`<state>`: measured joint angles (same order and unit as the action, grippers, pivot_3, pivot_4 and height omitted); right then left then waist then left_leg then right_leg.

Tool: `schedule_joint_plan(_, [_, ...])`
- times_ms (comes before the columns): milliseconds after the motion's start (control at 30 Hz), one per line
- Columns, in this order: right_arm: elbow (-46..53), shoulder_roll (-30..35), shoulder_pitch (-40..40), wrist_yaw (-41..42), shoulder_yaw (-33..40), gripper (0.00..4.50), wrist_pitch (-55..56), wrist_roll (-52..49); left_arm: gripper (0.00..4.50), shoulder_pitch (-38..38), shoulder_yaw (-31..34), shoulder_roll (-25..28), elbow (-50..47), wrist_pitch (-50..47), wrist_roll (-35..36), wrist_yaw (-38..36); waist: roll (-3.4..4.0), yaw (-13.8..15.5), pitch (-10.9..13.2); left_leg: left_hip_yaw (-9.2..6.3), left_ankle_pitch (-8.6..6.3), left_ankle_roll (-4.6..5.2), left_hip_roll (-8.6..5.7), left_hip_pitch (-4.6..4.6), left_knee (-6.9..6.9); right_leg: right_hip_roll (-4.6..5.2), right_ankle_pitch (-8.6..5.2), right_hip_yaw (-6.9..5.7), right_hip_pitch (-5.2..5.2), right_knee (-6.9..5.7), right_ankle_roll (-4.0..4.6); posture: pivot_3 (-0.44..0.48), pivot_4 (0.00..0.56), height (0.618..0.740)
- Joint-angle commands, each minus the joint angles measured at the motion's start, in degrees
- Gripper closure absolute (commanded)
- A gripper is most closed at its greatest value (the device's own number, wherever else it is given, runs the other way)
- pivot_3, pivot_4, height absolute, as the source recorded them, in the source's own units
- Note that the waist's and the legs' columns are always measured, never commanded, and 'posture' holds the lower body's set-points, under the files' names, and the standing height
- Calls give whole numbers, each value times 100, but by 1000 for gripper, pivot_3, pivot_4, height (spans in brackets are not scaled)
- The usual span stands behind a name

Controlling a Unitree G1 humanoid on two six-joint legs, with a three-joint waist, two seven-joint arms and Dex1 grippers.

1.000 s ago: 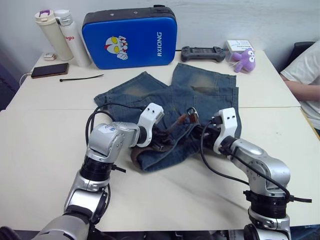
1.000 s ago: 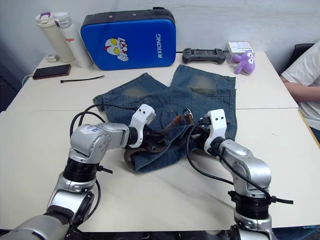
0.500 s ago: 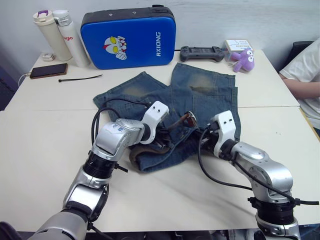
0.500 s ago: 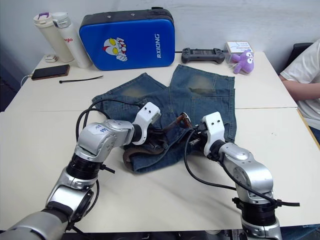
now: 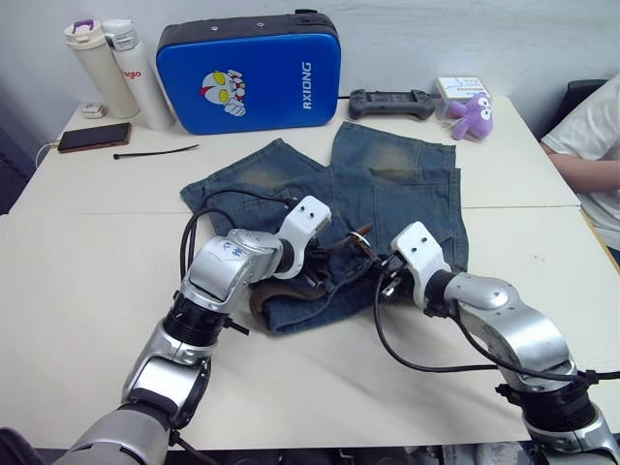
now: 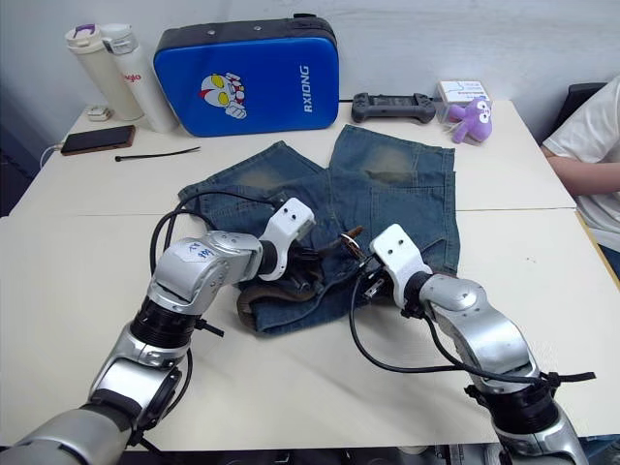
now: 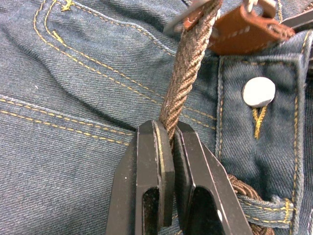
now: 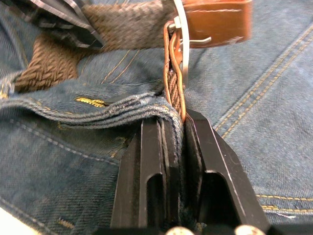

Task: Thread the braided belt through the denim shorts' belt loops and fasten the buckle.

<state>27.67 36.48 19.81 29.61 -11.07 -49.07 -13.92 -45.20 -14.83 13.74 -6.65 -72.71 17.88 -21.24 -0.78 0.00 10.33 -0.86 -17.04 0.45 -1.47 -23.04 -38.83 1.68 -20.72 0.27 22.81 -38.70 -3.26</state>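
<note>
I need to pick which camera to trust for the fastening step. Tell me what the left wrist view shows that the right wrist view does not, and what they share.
Left wrist view alone: the shorts' silver button and a belt loop with the strap passing through it.

Right wrist view alone: the right gripper clamping the belt at the waistband edge, below the buckle and its prong.

Both: the left gripper shut on the braided belt, the brown strap, its tan leather, and the denim shorts.
</note>
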Motion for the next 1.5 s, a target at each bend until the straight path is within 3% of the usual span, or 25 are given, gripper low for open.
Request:
schedule_joint_plan(33, [427,191,120,535,-316,4434,367,-22,4500,-154,-49,-176,-249,35,133,-120,0,-5,0,0,0,0,0,0,1,0,0,0,0,1,0,0,150,740])
schedule_joint_plan(233, [510,671,260,1091,-585,4434,704,234,4500,-214,-285,-228,-151,188,-7,-166,0,-1,0,0,0,0,1,1,2,-2,0,0,0,2,0,0,150,740])
schedule_joint_plan(367, [397,647,303,1162,-317,4434,800,214,4500,-241,-279,-269,-119,228,-15,-173,0,9,0,0,0,0,1,0,1,-1,0,0,-1,3,0,0,150,740])
schedule_joint_plan(467, [456,778,347,1428,136,3195,721,-97,4500,-223,-294,-207,-128,240,-22,-206,0,8,0,0,0,0,1,-1,0,-1,0,0,0,3,0,0,150,740])
schedule_joint_plan(667, [481,1385,396,2276,1145,209,461,-957,4500,-198,-398,-58,-147,321,-64,-283,-1,29,1,-1,-3,5,0,-1,-1,1,0,-1,-3,8,0,0,150,740])
schedule_joint_plan(700, [422,1523,430,2405,1257,88,507,-1015,4500,-207,-432,-31,-151,352,-66,-317,-1,30,1,-1,-3,5,0,-1,-1,1,0,-1,-4,9,0,0,150,740])
schedule_joint_plan(800, [21,1769,700,2473,1221,88,1042,-672,4500,-269,-678,168,-193,578,-104,-560,1,31,2,-2,-3,6,1,-1,-1,0,0,-3,-6,12,0,0,150,740])
schedule_joint_plan(933, [-785,1938,1211,2571,549,88,2278,327,4500,-339,-873,316,-287,971,-189,-802,1,-3,2,2,-3,5,1,3,1,-1,0,1,-7,9,0,0,150,740])
schedule_joint_plan(1167, [-2336,1631,2116,2945,-483,88,4298,1580,4500,-384,-909,272,-321,1359,-352,-912,1,10,2,4,-3,5,1,-2,-4,0,0,1,-4,13,0,0,150,740])
schedule_joint_plan(1367, [-3078,1307,2683,3200,-853,88,5447,2120,4500,-381,-950,327,-297,1511,-506,-986,1,2,2,3,-2,5,1,-2,-8,-1,0,-1,-3,10,0,0,150,740])
schedule_joint_plan(1433, [-3154,1255,2705,3259,-820,467,5528,2123,4500,-379,-930,324,-289,1530,-528,-998,1,4,2,3,-3,5,1,-2,-8,0,0,-1,-3,9,0,0,150,740])
schedule_joint_plan(1500, [-3179,1239,2688,3362,-776,1172,5582,2102,4500,-380,-889,324,-268,1541,-554,-992,1,10,2,3,-3,5,1,-3,-10,1,0,-1,-3,8,0,0,150,740])
